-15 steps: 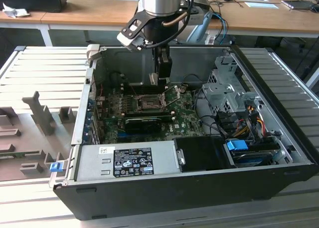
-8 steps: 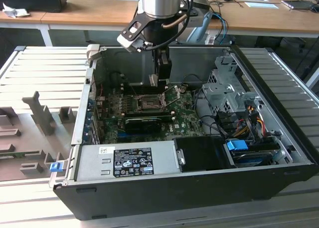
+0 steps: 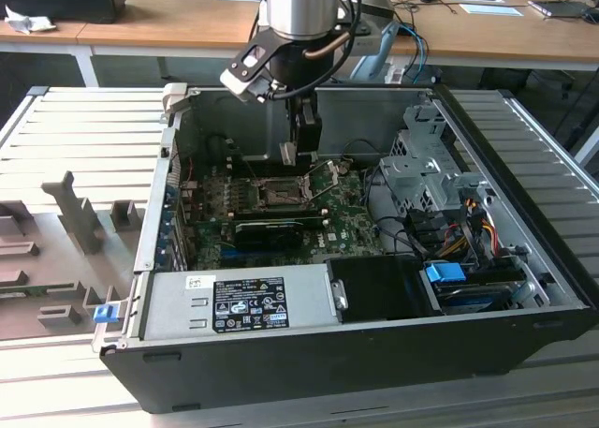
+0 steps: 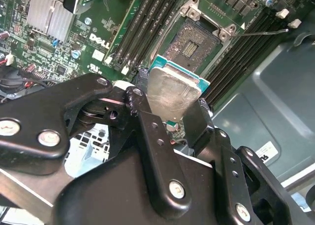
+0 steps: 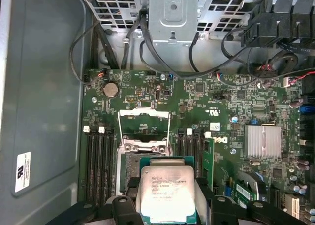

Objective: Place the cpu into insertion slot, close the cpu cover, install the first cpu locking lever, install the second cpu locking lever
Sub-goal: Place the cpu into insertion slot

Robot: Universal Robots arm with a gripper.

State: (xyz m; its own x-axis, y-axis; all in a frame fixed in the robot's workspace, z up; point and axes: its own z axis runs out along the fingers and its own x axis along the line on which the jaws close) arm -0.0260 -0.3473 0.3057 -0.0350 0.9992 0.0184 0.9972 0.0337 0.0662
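Black gripper (image 4: 170,107) clamps the cpu (image 4: 172,84) by two opposite edges, metal top exposed; cpu hangs just above the slot (image 4: 189,48), not yet seated; slot sits between memory banks, near the board (image 5: 236,102) edge along the case wall; cover (image 5: 145,114) is swung open beside it. Recommended: square the cpu corners to the slot; lower level; apply no side force.

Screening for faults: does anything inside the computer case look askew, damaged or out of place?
Nothing stands out. The end effector grips the cpu by its edges above the bare insertion slot, and the cpu cover is swung open. No damage shows.
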